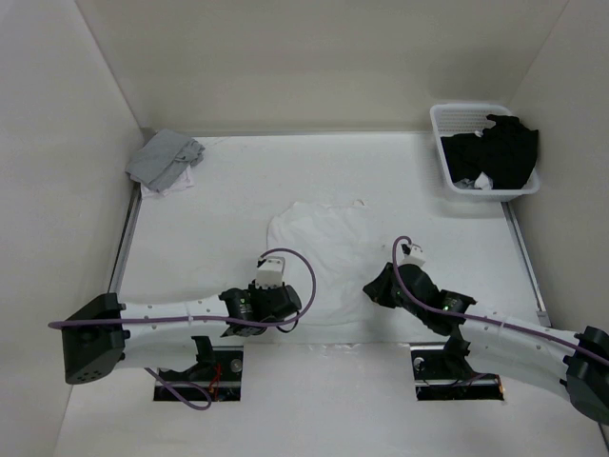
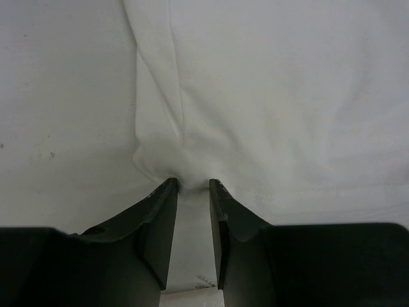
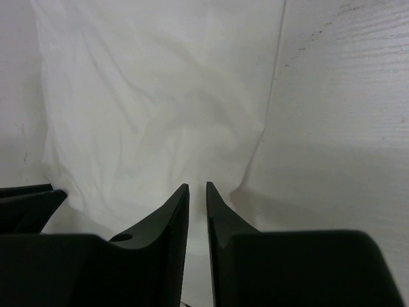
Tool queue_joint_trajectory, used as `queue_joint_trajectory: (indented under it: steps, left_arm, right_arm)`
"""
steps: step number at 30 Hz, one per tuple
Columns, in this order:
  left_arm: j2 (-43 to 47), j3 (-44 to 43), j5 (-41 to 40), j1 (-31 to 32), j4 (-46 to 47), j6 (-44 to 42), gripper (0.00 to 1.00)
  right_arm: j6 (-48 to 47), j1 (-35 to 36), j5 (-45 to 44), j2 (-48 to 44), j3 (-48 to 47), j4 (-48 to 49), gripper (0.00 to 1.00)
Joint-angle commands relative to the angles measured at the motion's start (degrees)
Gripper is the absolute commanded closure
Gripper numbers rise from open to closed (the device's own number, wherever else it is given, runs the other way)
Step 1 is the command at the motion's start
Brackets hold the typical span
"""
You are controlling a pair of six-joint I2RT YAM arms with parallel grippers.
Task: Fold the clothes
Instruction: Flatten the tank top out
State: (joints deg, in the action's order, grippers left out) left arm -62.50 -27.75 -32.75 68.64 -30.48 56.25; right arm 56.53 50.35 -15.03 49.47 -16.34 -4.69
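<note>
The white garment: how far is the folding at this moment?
Done: the white garment lies spread out on the table; no clear fold shows yet. In hand: the left gripper and right gripper sit at its near edge, with fabric bunched at the left tips; a grip is not certain. Left: all the folding.

A white desk [image 1: 381, 171] carries a white garment [image 1: 324, 262] spread at centre, a grey garment [image 1: 164, 157] in the far-left corner, and a basket [image 1: 443, 150] at far right.

Plain white garment [image 1: 328, 262], grey garment [image 1: 164, 157], black garment [image 1: 500, 152], white basket [image 1: 441, 143], white table [image 1: 228, 219], purple cables [image 1: 306, 276]
</note>
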Motion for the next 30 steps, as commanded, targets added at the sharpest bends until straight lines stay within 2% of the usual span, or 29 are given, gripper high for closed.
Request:
queue_joint_trajectory:
  steps: [1,4,10,12,15,18,22,26,30]
  left_arm:
    - [-1.48,-0.90,-0.47,-1.01,1.13,0.00,0.75]
    - [-2.36,-0.91,-0.38,-1.62,1.56,0.00,0.75]
    - [-3.16,-1.43,-0.56,-1.54,0.95,0.35,0.91]
    - [-0.97,-1.61,-0.47,-1.63,0.34,0.79,0.94]
    - [6.31,-2.66,-0.21,-2.50,-1.68,1.49,0.97]
    - [14.23,-3.45,0.49,-3.91,-2.92,1.41,0.97]
    - [24.95,-3.28,4.61,-10.92,-4.76,1.06,0.95]
    - [30.14,-1.61,8.92,-18.22,-4.24,0.88,0.95]
    - [33.23,0.41,13.58,-25.08,-1.96,1.50,0.95]
  right_arm:
    - [-0.55,0.67,0.26,-0.34,-0.62,3.55,0.79]
    - [-0.55,0.67,0.26,-0.43,-0.54,3.55,0.79]
    - [-0.55,0.67,0.26,-1.22,-0.19,3.11,0.76]
    - [-0.55,0.67,0.09,-1.66,0.08,2.84,0.71]
    - [-0.28,0.67,-0.44,-3.24,0.78,1.27,0.57]
    - [0.07,0.14,-0.97,-4.47,1.04,-1.02,0.52]
    - [0.95,0.58,-1.23,-3.60,0.08,-3.04,0.51]
    - [0.77,1.99,0.17,0.00,-0.88,-2.79,0.51]
    - [0.25,1.20,0.35,4.92,-2.03,0.89,0.47]
